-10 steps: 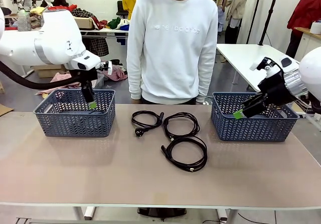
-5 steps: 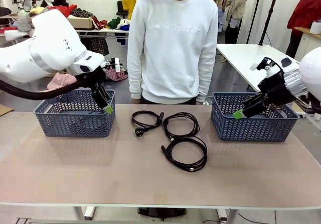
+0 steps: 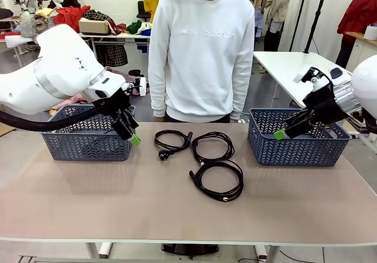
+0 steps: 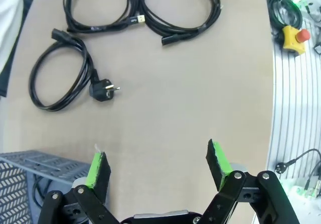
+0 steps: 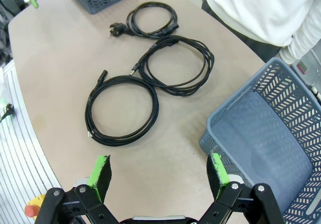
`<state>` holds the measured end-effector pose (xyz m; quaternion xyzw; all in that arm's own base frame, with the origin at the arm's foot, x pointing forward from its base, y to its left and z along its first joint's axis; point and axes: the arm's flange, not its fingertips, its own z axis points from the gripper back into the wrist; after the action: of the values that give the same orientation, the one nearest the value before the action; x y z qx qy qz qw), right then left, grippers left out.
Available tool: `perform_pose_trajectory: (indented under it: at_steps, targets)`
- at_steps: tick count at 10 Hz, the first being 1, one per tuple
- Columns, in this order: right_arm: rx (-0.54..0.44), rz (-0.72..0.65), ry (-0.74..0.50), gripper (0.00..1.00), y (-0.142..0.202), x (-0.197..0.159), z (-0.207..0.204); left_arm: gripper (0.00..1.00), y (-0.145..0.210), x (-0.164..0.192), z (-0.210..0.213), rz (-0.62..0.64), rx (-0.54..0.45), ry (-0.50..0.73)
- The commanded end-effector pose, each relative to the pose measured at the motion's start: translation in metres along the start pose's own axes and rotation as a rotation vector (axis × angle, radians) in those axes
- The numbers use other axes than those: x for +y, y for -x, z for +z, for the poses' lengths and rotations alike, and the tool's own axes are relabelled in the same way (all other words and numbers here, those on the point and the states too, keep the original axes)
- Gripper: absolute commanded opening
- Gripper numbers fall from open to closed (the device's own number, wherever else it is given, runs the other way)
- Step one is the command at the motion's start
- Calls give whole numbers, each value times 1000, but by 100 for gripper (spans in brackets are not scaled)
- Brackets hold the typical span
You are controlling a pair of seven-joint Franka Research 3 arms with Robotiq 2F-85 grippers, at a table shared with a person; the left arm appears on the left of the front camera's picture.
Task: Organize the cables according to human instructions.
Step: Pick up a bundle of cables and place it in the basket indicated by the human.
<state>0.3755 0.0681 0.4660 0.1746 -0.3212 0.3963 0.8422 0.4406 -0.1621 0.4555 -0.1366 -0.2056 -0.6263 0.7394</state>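
text | white sweatshirt (image 3: 202, 68) chest | faint, perhaps "new balance"

Left gripper (image 3: 132, 134), right gripper (image 3: 283, 132) — both hover, jaws spread wide

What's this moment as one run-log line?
left jaws open, empty, by left basket | right jaws open, empty, by right basket | three cables coiled on table

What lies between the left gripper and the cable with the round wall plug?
Only bare table. In the left wrist view nothing lies between the left gripper and that cable.
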Motion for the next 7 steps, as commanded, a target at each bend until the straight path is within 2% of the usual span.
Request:
perform_pose_trajectory:
  at_steps: [1,7]
  targets:
    - [-17,12,-15,100,0,-4,-2,100,7,-3,-2,0,0,-23]
    - [-17,12,-15,100,0,-4,-2,100,0,0,0,0,0,0]
